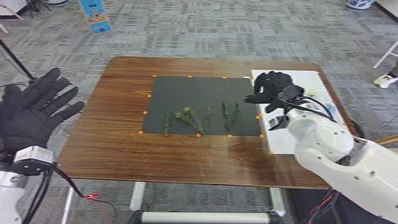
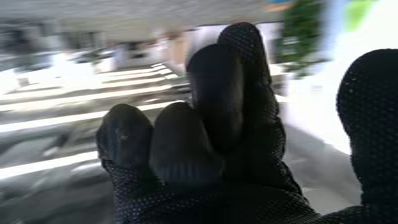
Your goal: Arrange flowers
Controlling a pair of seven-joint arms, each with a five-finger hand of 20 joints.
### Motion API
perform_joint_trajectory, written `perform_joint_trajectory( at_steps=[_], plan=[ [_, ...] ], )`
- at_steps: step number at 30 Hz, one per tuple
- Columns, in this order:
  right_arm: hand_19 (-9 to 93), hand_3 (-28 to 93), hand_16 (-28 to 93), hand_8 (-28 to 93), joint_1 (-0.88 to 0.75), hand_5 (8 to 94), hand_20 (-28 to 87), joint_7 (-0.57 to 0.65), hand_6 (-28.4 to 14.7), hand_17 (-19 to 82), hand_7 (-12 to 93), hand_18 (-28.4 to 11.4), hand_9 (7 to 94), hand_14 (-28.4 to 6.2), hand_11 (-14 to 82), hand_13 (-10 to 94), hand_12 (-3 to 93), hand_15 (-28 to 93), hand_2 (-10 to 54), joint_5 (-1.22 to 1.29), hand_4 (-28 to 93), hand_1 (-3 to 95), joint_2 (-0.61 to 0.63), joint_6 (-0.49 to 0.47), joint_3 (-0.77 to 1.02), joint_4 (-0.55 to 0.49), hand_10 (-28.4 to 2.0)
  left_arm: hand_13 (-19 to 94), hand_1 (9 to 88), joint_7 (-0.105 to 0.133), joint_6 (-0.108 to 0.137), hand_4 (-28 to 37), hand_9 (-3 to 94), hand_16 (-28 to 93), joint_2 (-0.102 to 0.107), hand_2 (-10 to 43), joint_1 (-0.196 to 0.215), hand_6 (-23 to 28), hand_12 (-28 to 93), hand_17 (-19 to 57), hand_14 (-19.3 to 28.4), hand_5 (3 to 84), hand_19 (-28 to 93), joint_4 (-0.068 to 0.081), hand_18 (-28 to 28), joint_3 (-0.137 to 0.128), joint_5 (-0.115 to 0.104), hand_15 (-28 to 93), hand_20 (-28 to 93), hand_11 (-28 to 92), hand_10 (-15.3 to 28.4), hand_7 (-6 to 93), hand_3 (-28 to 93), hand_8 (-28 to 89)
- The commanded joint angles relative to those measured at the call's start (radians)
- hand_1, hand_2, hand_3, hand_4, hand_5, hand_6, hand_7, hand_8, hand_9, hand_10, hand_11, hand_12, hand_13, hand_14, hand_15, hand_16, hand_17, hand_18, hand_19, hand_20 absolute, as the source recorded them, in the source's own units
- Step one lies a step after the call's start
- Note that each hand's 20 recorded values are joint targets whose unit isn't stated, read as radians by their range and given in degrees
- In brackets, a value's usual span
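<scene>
In the head view, green stems with leaves (image 1: 189, 118) lie on a black mat (image 1: 178, 90), a thin stem at their left and more thin ones at their right. My right hand (image 1: 273, 84) is over the upper part of a white sheet (image 1: 282, 145), at the mat's right edge; something small and pale yellow (image 1: 311, 92) is just right of it. In the right wrist view the fingers of my right hand (image 2: 218, 145) are relaxed, apart from the thumb, holding nothing. My left hand (image 1: 40, 107) is left of the table, open and empty.
The mat lies on a brown wooden table (image 1: 160, 160), with small orange markers around its border. The right arm (image 1: 324, 140) crosses the table's right side and covers part of the white sheet. Some cables hang along that forearm.
</scene>
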Motion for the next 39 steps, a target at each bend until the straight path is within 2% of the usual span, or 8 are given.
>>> perform_joint_trajectory(
  at_steps=[1, 4, 6, 21, 27, 31, 34, 39],
  plan=[
    [91, 79, 38, -9, -0.131, 49.0, 58, 0.115, -4.9, 32, 22, -22.6, 55.2, -9.3, 21.8, 66, 22.6, 85, -9.5, -0.006, -28, 24.9, 0.071, -0.074, 0.088, 0.103, -12.5, 19, 21.9, -0.004, -0.006, -28.3, 23.7, 4, -0.005, -6.8, 0.013, 2.9, 16, -9.6, 14.8, 28.1, 42, -0.009, 27.0, -0.008, 0.003, 12, 0, 12, 11.2, 13.9, 61, -7],
    [89, 81, 37, -9, -0.165, 42.0, 58, 0.116, -6.5, 30, 18, -22.6, 46.6, -9.8, 16.0, 62, 20.2, 85, -9.5, 0.008, -28, 25.7, 0.077, -0.107, 0.114, 0.127, -12.2, 19, 22.0, -0.003, -0.008, -28.3, 23.7, 4, -0.004, -6.7, 0.015, 2.9, 16, -9.5, 14.7, 28.1, 42, -0.011, 27.0, -0.014, 0.002, 12, 0, 12, 11.1, 13.9, 61, -7],
    [89, 80, 36, -9, -0.174, 41.1, 58, 0.126, -6.6, 29, 17, -22.6, 45.6, -10.0, 15.3, 62, 19.7, 85, -9.5, 0.001, -28, 27.1, 0.075, -0.09, 0.108, 0.146, -12.0, 19, 21.9, 0.001, -0.006, -28.3, 23.7, 4, -0.004, -6.8, 0.014, 2.9, 16, -9.5, 14.7, 28.1, 42, -0.012, 27.0, -0.017, 0.003, 12, 0, 12, 11.1, 13.9, 61, -7],
    [90, 79, 34, -10, -0.06, 46.9, 58, 0.119, -4.1, 31, 24, -22.2, 52.0, -8.8, 22.7, 64, 21.9, 86, -9.5, -0.037, -28, 29.2, -0.003, 0.064, -0.059, 0.295, -11.8, 20, 21.8, 0.007, 0.009, -28.3, 23.7, 4, -0.006, -6.6, 0.008, 2.9, 16, -9.5, 14.7, 28.1, 42, -0.01, 26.9, -0.009, 0.003, 12, 0, 12, 11.1, 13.9, 61, -7],
    [91, 80, 33, -11, -0.027, 51.0, 57, 0.112, -2.1, 33, 27, -21.7, 57.6, -8.2, 27.9, 66, 23.1, 86, -9.5, -0.047, -28, 32.2, -0.02, 0.107, -0.118, 0.321, -10.9, 20, 21.9, 0.009, 0.008, -28.3, 23.7, 4, -0.011, -6.5, 0.013, 2.9, 16, -9.5, 14.7, 28.1, 42, -0.015, 27.0, -0.012, 0.003, 12, 0, 12, 11.1, 13.8, 61, -7],
    [92, 81, 34, -11, -0.014, 56.3, 56, 0.102, 0.8, 35, 36, -21.2, 63.4, -7.1, 35.3, 68, 26.2, 85, -9.5, -0.068, -28, 36.7, -0.031, 0.159, -0.149, 0.342, -9.5, 20, 22.0, 0.009, 0.008, -28.3, 23.7, 4, -0.013, -6.4, 0.017, 2.9, 16, -9.5, 14.8, 28.1, 42, -0.016, 27.0, -0.015, 0.001, 12, 0, 12, 11.2, 13.8, 61, -7],
    [93, 76, 35, 4, -0.003, 61.4, 56, 0.094, 2.3, 36, 47, -20.7, 75.4, -6.1, 23.6, 70, 45.6, 84, -9.5, -0.084, -28, 46.8, -0.035, 0.199, -0.173, 0.358, -6.5, 20, 21.6, 0.01, 0.01, -28.3, 23.7, 4, -0.013, -6.5, 0.019, 2.9, 16, -9.5, 14.7, 28.1, 42, -0.018, 27.0, -0.016, 0.001, 12, 0, 12, 11.1, 13.8, 61, -7],
    [93, 77, 36, 5, -0.011, 68.6, 56, 0.071, 2.5, 39, 48, -20.7, 81.8, -5.7, 24.1, 73, 49.4, 84, -9.5, -0.087, -28, 51.6, -0.031, 0.225, -0.16, 0.349, -5.4, 20, 21.6, 0.014, 0.008, -28.3, 23.7, 4, -0.011, -6.4, 0.019, 2.9, 16, -9.5, 14.7, 28.1, 42, -0.022, 27.0, -0.021, 0.002, 12, 0, 12, 11.2, 13.8, 61, -7]
  ],
)
